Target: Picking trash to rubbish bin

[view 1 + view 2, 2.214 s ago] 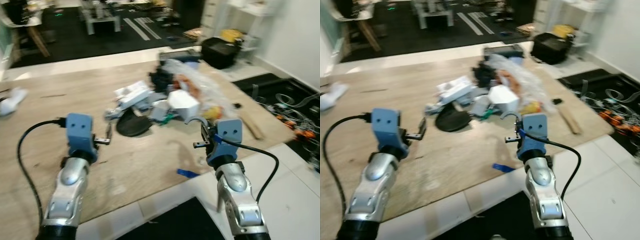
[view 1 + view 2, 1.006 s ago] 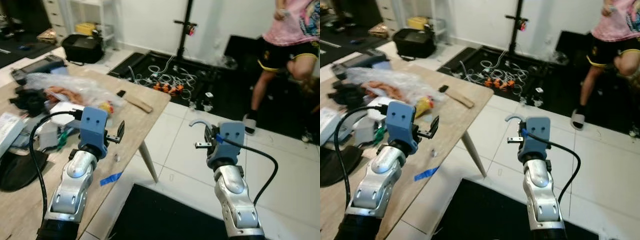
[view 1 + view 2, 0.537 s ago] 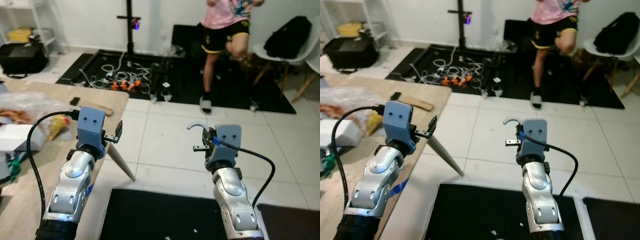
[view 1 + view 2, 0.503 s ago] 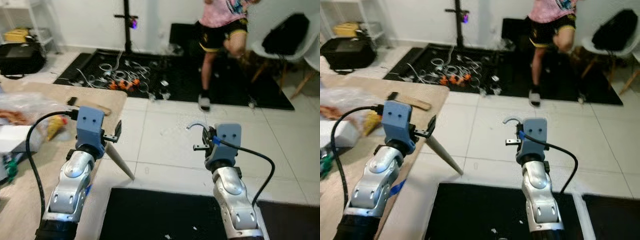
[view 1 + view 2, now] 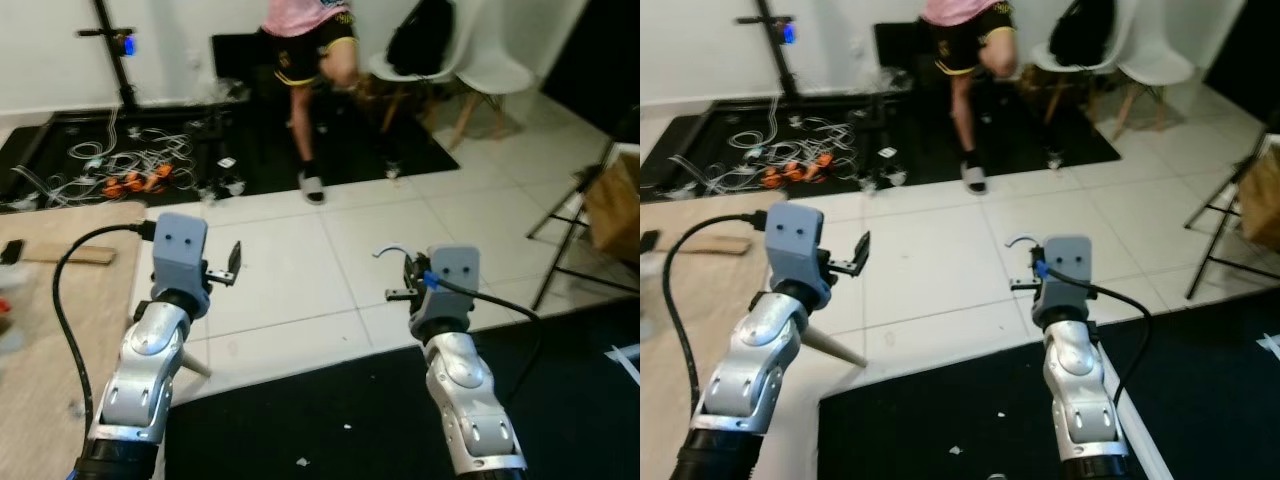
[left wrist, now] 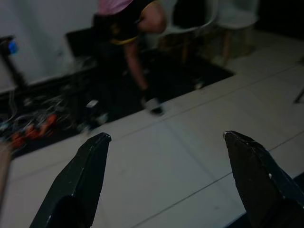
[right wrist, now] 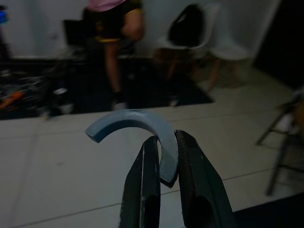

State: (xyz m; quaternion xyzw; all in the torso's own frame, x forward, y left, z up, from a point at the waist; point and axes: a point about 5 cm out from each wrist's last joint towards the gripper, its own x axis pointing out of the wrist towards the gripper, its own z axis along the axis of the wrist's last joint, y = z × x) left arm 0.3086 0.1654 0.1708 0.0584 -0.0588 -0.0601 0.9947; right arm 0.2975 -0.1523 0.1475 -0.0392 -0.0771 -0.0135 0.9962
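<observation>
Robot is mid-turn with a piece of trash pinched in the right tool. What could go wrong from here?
The grey curved piece is held only by one end between the right tool's fingers, so it may slip or twist out while moving. A person stands ahead beside the cables on the floor, a collision and snagging hazard if the robot walks that way. The left tool is open and holds nothing.

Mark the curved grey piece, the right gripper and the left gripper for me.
curved grey piece (image 7: 137, 124): right wrist view, top of its arc.
right gripper (image 7: 164, 156): right wrist view, between the fingertips clamping the piece.
left gripper (image 6: 166, 142): left wrist view, gap between its spread fingertips.
</observation>
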